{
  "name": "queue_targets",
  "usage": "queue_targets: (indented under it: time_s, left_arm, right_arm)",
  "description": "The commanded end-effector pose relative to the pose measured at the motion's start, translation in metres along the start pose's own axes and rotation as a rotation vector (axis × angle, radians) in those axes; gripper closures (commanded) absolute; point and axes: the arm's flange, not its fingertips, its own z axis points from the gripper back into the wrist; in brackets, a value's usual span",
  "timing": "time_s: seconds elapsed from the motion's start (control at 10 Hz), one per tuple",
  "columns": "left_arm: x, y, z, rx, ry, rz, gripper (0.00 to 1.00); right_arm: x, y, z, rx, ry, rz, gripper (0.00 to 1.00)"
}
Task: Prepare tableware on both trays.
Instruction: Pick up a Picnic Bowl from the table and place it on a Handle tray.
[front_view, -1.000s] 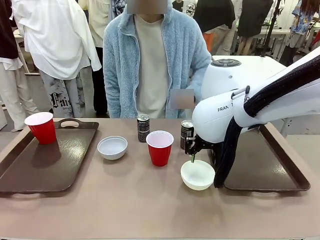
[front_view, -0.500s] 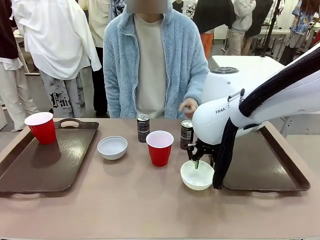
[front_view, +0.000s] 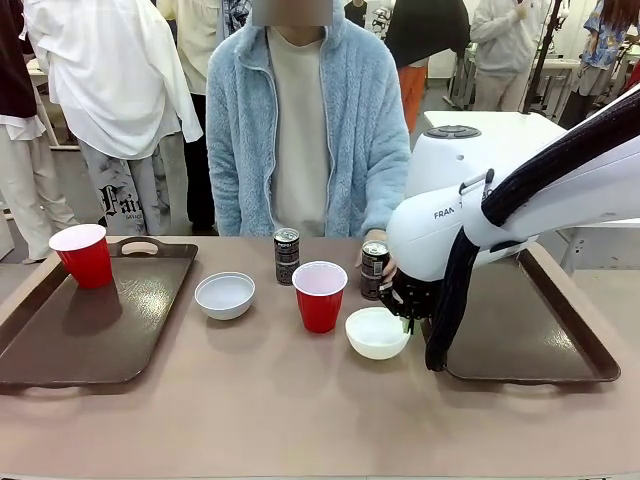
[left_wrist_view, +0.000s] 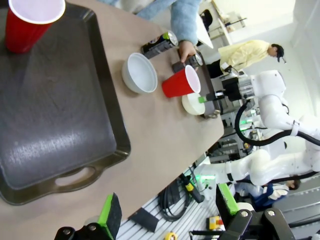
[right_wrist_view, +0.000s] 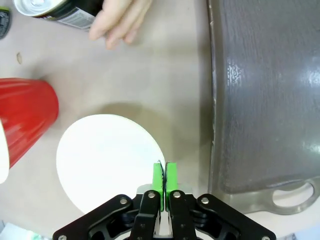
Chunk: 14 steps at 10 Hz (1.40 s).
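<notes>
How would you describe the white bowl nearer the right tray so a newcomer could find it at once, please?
Start at the right brown tray; just off its left rim sits a white bowl. Unlike the other bowl by the left tray, it has the fingers of the right gripper closed at its rim.

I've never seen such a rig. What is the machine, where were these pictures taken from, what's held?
A two-armed robot shares a table with a person. The front view looks across it; the other two come from wrist cameras. The right tool is shut on the rim of a white bowl; the left tool is open, holding nothing. A red cup stands on the left tray. Between it and the right tray stand a second bowl, a second cup, a can and another can, touched by the person's hand.
</notes>
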Motion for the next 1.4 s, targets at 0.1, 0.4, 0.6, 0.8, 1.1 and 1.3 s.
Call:
queue_targets:
  time_s: [0.1,0.4,0.6,0.8,1.1,1.3]
  left_arm:
    - [0.000,-0.001,0.002,-0.007,-0.006,0.007,0.00]
    - [0.000,-0.001,0.002,-0.007,-0.006,0.007,0.00]
    - [0.000,-0.001,0.002,-0.007,-0.006,0.007,0.00]
    - [0.000,-0.001,0.002,-0.007,-0.006,0.007,0.00]
    - [0.000,-0.001,0.002,-0.007,-0.006,0.007,0.00]
    - [0.000,-0.001,0.002,-0.007,-0.006,0.007,0.00]
  right_arm:
    - [-0.025,-0.025,0.041,0.033,0.027,0.110,1.00]
    - [-0.048,-0.096,0.109,0.101,-0.080,0.112,1.00]
    - [-0.037,-0.143,0.113,0.094,-0.122,0.082,1.00]
    - [-0.012,-0.186,0.102,0.141,-0.144,-0.040,1.00]
    - [0.030,-0.200,0.084,0.150,-0.172,-0.197,1.00]
    - [0.044,-0.191,0.074,0.146,-0.163,-0.214,1.00]
